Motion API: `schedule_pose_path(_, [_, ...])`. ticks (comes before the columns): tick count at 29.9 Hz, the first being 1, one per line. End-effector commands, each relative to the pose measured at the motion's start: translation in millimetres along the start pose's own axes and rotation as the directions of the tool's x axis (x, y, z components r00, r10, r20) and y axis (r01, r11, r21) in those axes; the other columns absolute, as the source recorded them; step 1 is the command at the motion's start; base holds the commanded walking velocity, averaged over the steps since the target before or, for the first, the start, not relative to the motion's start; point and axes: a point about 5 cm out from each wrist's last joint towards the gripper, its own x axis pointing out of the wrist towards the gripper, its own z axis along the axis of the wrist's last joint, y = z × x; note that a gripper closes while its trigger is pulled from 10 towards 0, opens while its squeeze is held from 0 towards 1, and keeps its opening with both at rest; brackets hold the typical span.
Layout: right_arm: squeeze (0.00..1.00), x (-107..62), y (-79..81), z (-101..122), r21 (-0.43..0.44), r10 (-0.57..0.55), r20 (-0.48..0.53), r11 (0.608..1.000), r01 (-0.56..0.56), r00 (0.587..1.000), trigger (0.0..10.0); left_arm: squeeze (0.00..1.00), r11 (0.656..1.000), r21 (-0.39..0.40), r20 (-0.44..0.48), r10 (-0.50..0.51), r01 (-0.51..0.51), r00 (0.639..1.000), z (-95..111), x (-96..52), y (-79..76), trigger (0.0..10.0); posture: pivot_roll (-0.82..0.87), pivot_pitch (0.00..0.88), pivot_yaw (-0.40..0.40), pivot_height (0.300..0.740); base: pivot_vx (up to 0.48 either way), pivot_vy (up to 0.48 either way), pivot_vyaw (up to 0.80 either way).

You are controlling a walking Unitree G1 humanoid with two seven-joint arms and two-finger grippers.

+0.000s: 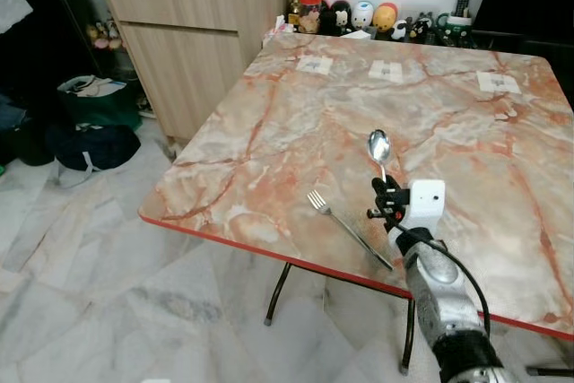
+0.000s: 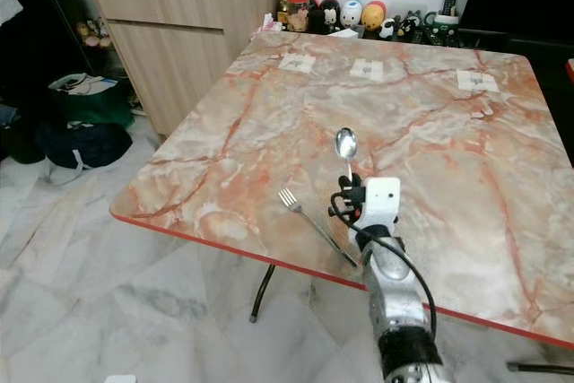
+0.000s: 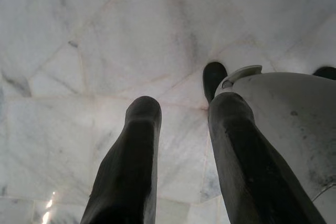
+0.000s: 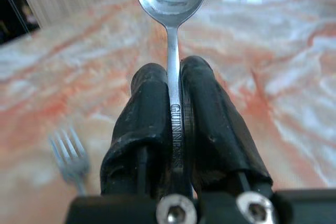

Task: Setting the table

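Your right gripper (image 1: 384, 187) has its 2 black fingers (image 4: 149, 114) pinched tight on the handle of a spoon (image 1: 379, 147), with the bowl sticking out past the fingertips, raised and pointing toward the table's far edge. The gripper sits over the marble-patterned table (image 1: 296, 123), close to the near red-trimmed edge and a little toward the right corner. A fork (image 1: 345, 228) lies flat on the table just to the left of the gripper, by the near edge, tines aimed toward the far left and handle running back toward the edge. 3 white squares, hard to identify, are spaced along the far edge (image 1: 387, 70).

Your left gripper (image 3: 178, 129) hangs over the pale marble floor (image 3: 79, 51), its 2 fingers apart with nothing between them.

A wooden cabinet (image 1: 193, 33) stands beyond the table's far left corner.
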Motion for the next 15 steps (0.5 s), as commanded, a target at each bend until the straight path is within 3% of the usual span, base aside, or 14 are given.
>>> schedule_pose_path(1, [0.00, 2.5, 3.2, 10.1, 0.010, -0.007, 0.026, 1.000, 0.007, 1.000, 10.0, 0.00, 1.000, 0.009, -0.022, 0.000, 0.000, 1.000, -5.7, -0.9, -1.1, 10.0, -0.06, 0.017, 0.004, 0.740, 0.000, -0.428, 0.00])
schedule_pose_path(13, [0.00, 6.4, 19.3, 21.9, 0.009, 0.015, 0.043, 1.000, -0.016, 0.999, 10.0, 0.00, 1.000, -0.007, -0.019, 0.005, -0.005, 1.000, -5.4, -0.7, -4.1, 10.0, -0.05, 0.013, -0.015, 0.740, 0.000, -0.467, -0.80])
schedule_pose_path(15, [0.00, 5.2, 21.2, 23.2, 0.014, 0.012, 0.054, 1.000, -0.013, 0.998, 10.0, 0.00, 1.000, -0.007, -0.019, 0.007, -0.007, 1.000, -5.4, -0.7, -3.8, 10.0, -0.05, 0.012, -0.012, 0.740, 0.000, -0.472, 0.00])
